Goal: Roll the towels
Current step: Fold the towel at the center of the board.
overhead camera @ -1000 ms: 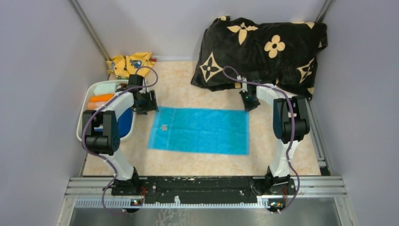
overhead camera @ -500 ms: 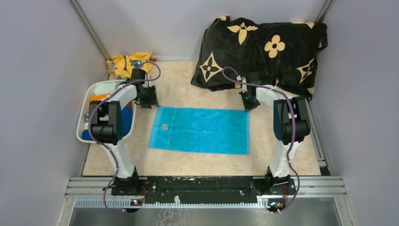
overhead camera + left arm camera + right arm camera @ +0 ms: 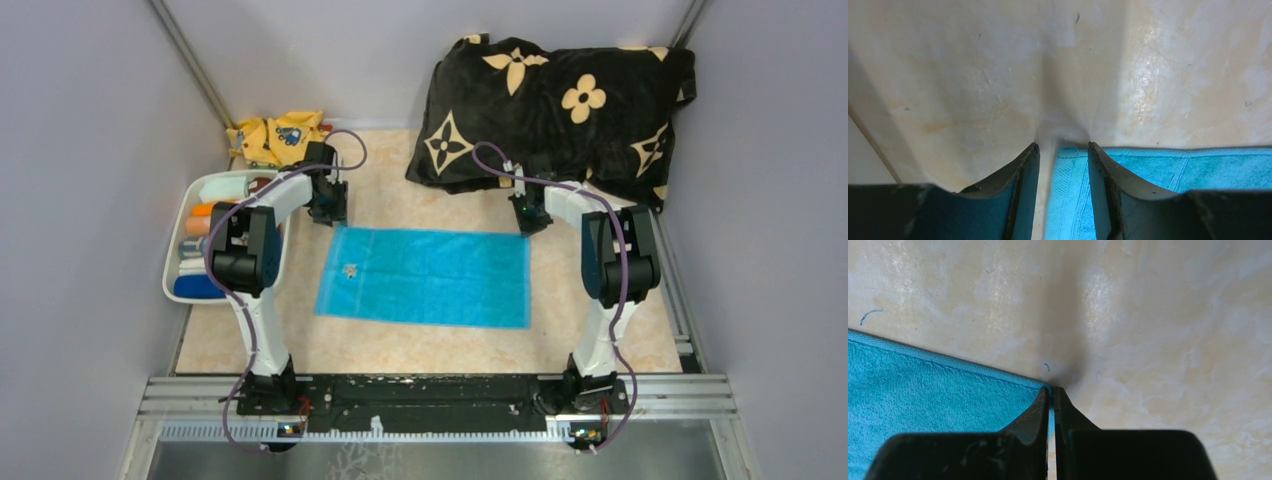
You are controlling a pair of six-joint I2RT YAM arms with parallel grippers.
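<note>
Seen from above, the light blue towel (image 3: 425,277) lies flat and spread out in the middle of the table (image 3: 420,345), with an arm at each far corner. In that view the wrists hide the fingers. The left wrist camera shows the left gripper (image 3: 1063,147) spread across the towel's far left corner, one finger off the cloth and the other over it. The right wrist camera shows the right gripper (image 3: 1052,390) pressed together on the far right corner, with a sliver of cloth between its tips. The top view takes in the white bin (image 3: 170,275) at the left, the yellow cloth (image 3: 275,135) and the black cushion (image 3: 560,100).
</note>
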